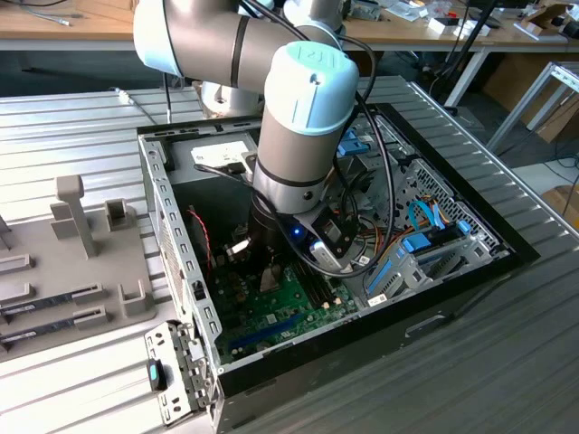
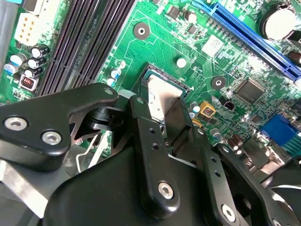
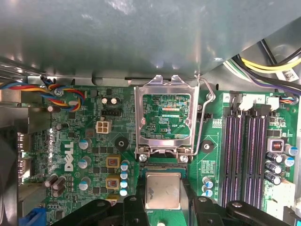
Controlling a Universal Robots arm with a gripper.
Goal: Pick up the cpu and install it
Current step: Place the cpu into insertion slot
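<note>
Lower centre, the gripper [image 3: 164,204] clamps the cpu [image 3: 163,188] over the socket [image 3: 162,167]; the load plate [image 3: 139,117] above is open, not latched

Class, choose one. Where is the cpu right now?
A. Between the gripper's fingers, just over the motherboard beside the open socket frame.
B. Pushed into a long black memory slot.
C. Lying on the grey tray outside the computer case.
A: in the first wrist view the silvery cpu sits in the gripper over the green motherboard, beside the swung-open metal socket frame.
</note>
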